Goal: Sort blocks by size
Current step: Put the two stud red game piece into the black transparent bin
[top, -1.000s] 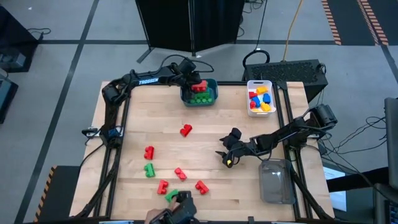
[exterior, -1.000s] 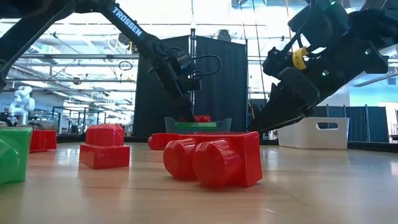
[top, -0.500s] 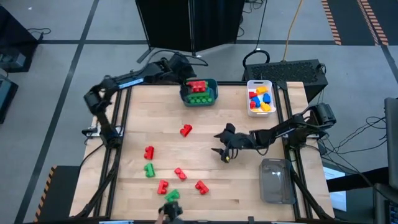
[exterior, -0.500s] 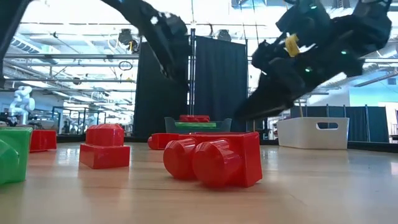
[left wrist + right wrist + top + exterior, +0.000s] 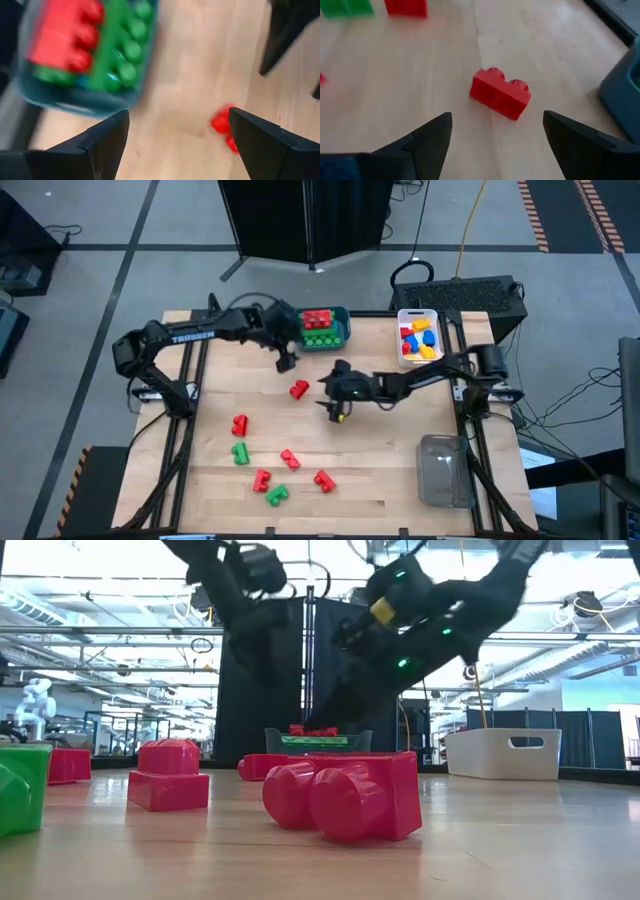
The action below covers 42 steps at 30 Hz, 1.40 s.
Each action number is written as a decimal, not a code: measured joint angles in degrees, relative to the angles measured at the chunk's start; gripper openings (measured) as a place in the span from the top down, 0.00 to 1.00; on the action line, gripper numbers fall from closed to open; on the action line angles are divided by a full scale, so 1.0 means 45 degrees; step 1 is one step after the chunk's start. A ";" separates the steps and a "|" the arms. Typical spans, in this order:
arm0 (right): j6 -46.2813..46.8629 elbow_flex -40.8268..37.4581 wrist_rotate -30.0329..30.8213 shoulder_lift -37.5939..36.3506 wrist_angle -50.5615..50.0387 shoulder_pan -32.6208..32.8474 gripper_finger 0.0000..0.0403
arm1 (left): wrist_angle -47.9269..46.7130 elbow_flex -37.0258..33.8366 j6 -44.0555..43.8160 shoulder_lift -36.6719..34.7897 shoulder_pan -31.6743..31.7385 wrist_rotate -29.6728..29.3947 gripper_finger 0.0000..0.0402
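Observation:
A short red brick (image 5: pixel 299 390) lies alone on the table's middle, on its side; it also shows in the right wrist view (image 5: pixel 500 93) and the left wrist view (image 5: pixel 222 127). My right gripper (image 5: pixel 326 397) is open and empty just right of it, pointing at it (image 5: pixel 497 145). My left gripper (image 5: pixel 285 360) is open and empty (image 5: pixel 177 145), above the table between this brick and the teal bin (image 5: pixel 343 330). The bin holds a long red brick (image 5: pixel 317 318) and long green bricks (image 5: pixel 322 337). Several red and green bricks (image 5: pixel 262 478) lie near the front edge.
A white bin (image 5: pixel 401 338) with blue, yellow and red bricks stands at the far right. A clear bin (image 5: pixel 443 470) stands at the near right. Loose bricks lie at the front left: red (image 5: pixel 240 424), green (image 5: pixel 240 452), red (image 5: pixel 324 480). The two grippers are close together.
My left gripper has left the teal bin, where a long red brick now lies on the green ones, and swung up and away to just in front of the bin. My right gripper has gone toward the table's left and far side, up to the lone red brick.

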 joint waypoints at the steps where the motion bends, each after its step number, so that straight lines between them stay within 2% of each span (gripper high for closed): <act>1: -0.0313 0.0256 -0.0006 0.0209 -0.0320 -0.0056 0.26 | 0.0231 -0.0490 -0.0094 -0.0004 -0.0123 0.0000 0.21; 7: -0.1630 0.1785 -0.0689 0.1349 -0.1622 -0.0534 0.26 | 0.2652 -0.3241 -0.1363 -0.0004 -0.0592 0.0011 0.21; 14: -0.2015 0.3086 -0.1635 0.2031 -0.2456 -0.1219 0.26 | 0.4706 -0.4834 -0.1695 -0.0009 -0.0621 -0.0090 0.21; 18: -0.2116 0.3212 -0.1635 0.2183 -0.2537 -0.1411 0.26 | 0.5591 -0.5123 -0.1687 0.0198 -0.0542 -0.1185 0.21; 22: -0.2106 0.3244 -0.1630 0.2178 -0.2588 -0.1481 0.26 | 0.6000 -0.5247 -0.1685 0.0744 -0.0380 -0.1375 0.21; 27: -0.1877 0.3239 -0.1630 0.2178 -0.2930 -0.1460 0.26 | 0.6325 -0.5282 -0.1695 0.1573 -0.0404 -0.1367 0.21; 33: -0.1776 0.3239 -0.1606 0.2178 -0.3920 -0.1326 0.26 | 0.7819 -0.5266 -0.1686 0.2189 -0.0823 -0.0860 0.21; 42: -0.1766 0.3239 -0.1533 0.2163 -0.4993 -0.0728 0.26 | 0.8661 -0.5275 -0.1655 0.2220 -0.1794 -0.0263 0.21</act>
